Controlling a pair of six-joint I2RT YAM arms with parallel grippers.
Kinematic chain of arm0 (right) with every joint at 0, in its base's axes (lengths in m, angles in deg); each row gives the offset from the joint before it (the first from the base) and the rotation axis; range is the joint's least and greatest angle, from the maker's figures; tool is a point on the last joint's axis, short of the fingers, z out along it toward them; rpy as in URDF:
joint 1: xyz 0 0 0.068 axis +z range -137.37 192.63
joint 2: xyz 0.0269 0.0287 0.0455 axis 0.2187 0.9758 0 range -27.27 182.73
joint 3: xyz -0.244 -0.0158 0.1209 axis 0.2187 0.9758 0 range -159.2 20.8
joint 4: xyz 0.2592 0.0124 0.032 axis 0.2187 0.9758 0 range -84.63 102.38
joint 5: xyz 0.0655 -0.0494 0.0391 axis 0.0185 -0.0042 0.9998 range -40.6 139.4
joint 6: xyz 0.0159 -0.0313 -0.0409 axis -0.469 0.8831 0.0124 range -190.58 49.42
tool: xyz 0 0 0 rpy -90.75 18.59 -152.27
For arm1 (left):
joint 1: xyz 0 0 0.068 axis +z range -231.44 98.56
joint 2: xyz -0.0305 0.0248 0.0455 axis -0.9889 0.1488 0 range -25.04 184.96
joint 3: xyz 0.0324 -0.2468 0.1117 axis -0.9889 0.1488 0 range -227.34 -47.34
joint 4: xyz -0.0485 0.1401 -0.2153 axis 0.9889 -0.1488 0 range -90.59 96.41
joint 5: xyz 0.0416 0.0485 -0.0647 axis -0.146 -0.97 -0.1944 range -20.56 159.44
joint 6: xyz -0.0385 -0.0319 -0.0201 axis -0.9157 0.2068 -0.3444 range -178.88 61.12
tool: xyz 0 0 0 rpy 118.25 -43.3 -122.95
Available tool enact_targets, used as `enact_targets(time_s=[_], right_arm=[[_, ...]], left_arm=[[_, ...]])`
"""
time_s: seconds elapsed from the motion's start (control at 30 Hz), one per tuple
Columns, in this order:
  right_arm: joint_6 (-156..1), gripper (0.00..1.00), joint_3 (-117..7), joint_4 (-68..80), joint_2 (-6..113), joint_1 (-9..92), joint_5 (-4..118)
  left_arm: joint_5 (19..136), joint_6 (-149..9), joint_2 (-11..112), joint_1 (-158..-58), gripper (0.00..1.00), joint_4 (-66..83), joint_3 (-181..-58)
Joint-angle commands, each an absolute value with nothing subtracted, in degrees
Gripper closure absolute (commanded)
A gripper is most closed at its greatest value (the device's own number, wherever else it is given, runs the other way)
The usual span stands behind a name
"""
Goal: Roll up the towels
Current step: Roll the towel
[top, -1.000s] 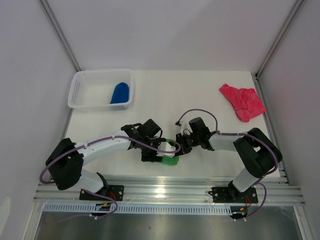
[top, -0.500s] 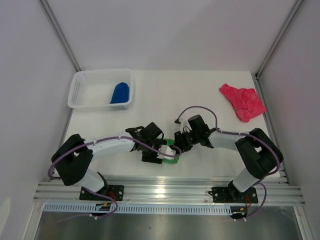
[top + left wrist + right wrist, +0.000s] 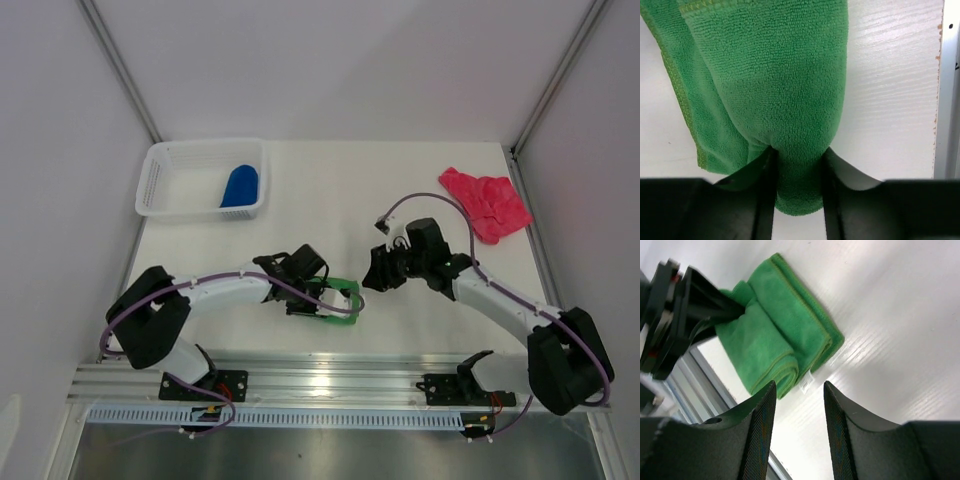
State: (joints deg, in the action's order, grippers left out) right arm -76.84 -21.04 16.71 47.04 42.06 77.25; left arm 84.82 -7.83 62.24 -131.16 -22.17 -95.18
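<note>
The green towel (image 3: pixel 770 80) lies folded near the table's front edge (image 3: pixel 346 287), one end pinched between my left gripper's (image 3: pixel 797 180) jaws. From above, the left gripper (image 3: pixel 322 300) sits on the towel's left side. My right gripper (image 3: pixel 799 390) stands open and empty, a little to the right of the towel (image 3: pixel 780 340) and clear of it (image 3: pixel 372 278). A crumpled pink-red towel (image 3: pixel 486 203) rests at the back right. The blue towel (image 3: pixel 240 185), rolled, is inside the white basket.
The white mesh basket (image 3: pixel 170 175) stands at the back left corner. A metal rail (image 3: pixel 330 375) runs along the front edge just below the green towel. White walls close in both sides.
My right gripper opened, let go of the green towel and drew back to the right. My left gripper narrowed onto the towel's end.
</note>
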Motion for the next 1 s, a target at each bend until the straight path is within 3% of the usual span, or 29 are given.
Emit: enact_targets(time_s=[0.0, 0.27, 0.4, 0.47, 0.6, 0.73, 0.97], right_arm=[[-71.6, 0.54, -16.6, 15.4, 39.5, 42.1, 77.4], [-56.2, 0.53, -10.8, 12.4, 26.4, 42.8, 82.8], [-48.1, 0.52, -9.0, 11.0, 23.8, 46.8, 88.0], [-42.6, 0.46, -8.1, 9.1, 23.2, 52.1, 87.2], [-34.5, 0.44, -7.9, 7.5, 25.5, 62.4, 76.9], [-33.2, 0.41, -7.1, 1.0, 29.6, 65.2, 71.3], [-34.9, 0.39, -9.7, -3.4, 39.0, 65.4, 73.3]], left_arm=[[88.2, -9.8, 64.9, -131.1, 0.72, -29.8, -93.9], [105.2, -9.6, 68.8, -123.3, 0.82, -46.0, -104.8], [112.1, -7.1, 74.1, -118.6, 0.81, -54.9, -112.3], [113.5, -6.4, 76.7, -116.9, 0.79, -57.8, -113.6], [115.4, -3.6, 80.7, -114.7, 0.77, -61.5, -117.6], [115.1, -3.2, 83.8, -113.7, 0.76, -62.6, -120.1], [115.1, -2.3, 86.6, -113.5, 0.72, -64.3, -121.6]])
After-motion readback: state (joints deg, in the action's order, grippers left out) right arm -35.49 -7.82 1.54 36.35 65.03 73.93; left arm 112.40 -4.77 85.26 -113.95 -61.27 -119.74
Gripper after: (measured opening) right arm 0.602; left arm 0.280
